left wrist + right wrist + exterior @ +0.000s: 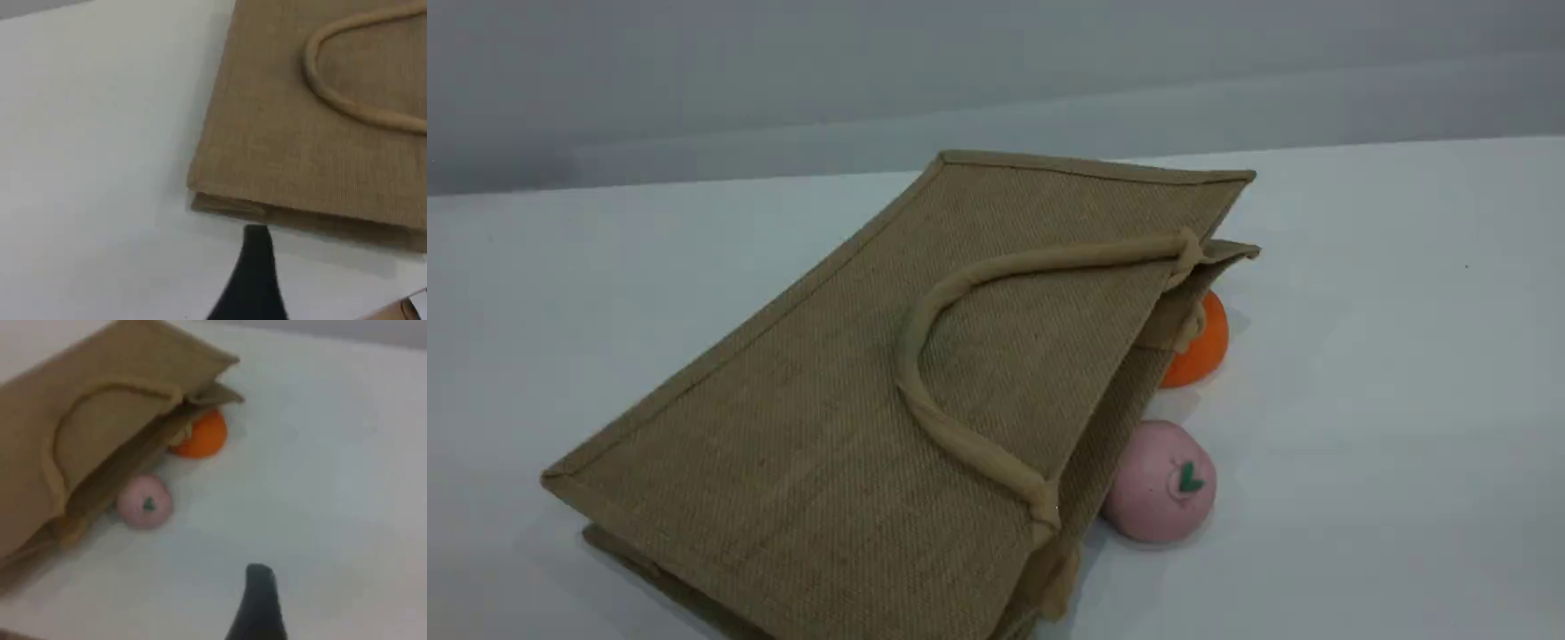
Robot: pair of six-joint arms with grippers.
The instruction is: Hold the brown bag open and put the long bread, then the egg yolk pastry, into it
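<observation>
On the table [1405, 356], one brown bag [827, 427], two fruits.

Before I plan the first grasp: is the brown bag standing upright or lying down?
Lying down. The brown bag rests on its broad side on the table, one handle flat on top, its mouth facing right.

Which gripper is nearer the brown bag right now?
Left. The left gripper hovers high above the table, off the brown bag's folded edge; the right gripper hangs over bare table, well clear of the bag's mouth side.
</observation>
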